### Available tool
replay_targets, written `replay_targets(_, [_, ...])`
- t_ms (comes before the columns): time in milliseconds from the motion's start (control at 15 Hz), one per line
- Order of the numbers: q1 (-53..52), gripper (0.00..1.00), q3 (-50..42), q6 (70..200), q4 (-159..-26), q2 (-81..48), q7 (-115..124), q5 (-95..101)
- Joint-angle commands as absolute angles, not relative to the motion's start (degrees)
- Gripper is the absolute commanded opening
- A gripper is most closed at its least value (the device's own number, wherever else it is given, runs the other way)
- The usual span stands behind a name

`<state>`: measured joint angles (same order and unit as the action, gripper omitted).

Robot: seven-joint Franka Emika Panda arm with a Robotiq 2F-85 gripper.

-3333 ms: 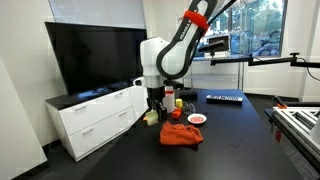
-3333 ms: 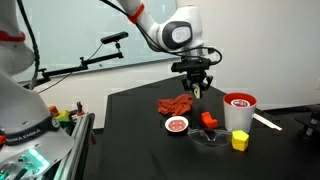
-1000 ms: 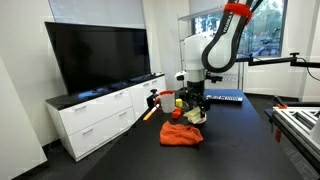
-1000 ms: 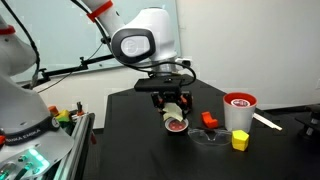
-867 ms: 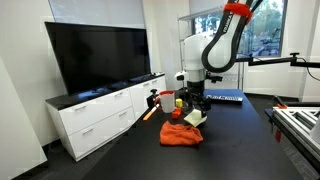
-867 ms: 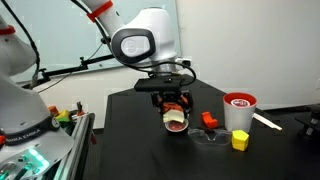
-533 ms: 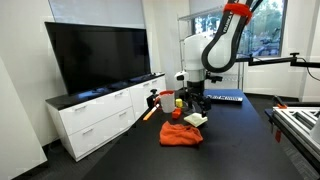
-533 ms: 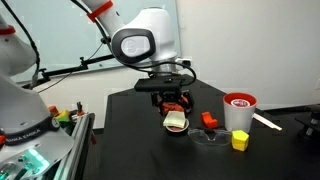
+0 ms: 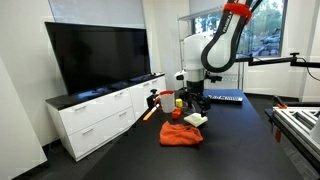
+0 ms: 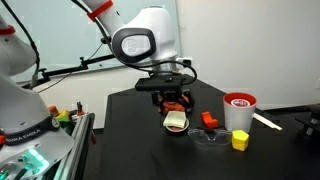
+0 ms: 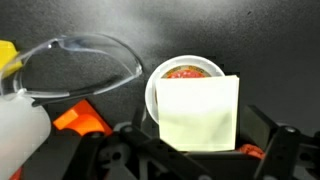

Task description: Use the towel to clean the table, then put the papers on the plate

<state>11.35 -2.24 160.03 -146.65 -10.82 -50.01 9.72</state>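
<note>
A pale yellow paper (image 11: 198, 112) lies flat on the small white plate (image 11: 155, 85), hiding most of its red pattern. In both exterior views the paper (image 9: 195, 119) (image 10: 176, 121) sits right below my gripper (image 9: 196, 107) (image 10: 176, 106). In the wrist view my gripper (image 11: 195, 152) hangs just above it, open, its dark fingers (image 11: 285, 150) standing on either side of the sheet and clear of it. The red towel (image 9: 181, 135) lies crumpled on the black table (image 9: 240, 135) beside the plate.
A pair of clear safety glasses (image 11: 80, 65) (image 10: 205, 138), an orange object (image 11: 80, 120) (image 10: 208, 120), a white cup (image 10: 238, 118) with a red inside (image 10: 239, 102) and a yellow block (image 10: 240, 141) stand close to the plate. A white cabinet (image 9: 95, 118) with a TV borders the table.
The jaws have opened and the paper has dropped from between them onto the plate. The arm has moved across to the plate.
</note>
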Motion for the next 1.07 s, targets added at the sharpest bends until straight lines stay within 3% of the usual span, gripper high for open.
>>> replay_targets(0, [8.8, 1.0, -4.1, 154.3, -143.8, -8.9, -42.3, 11.4])
replay_targets(533, [0.2, 1.0, -0.9, 144.4, -129.1, -9.1, -16.0, 14.3])
replay_targets(1000, [-1.1, 1.0, -0.5, 139.6, -126.1, -9.8, -7.8, 15.3])
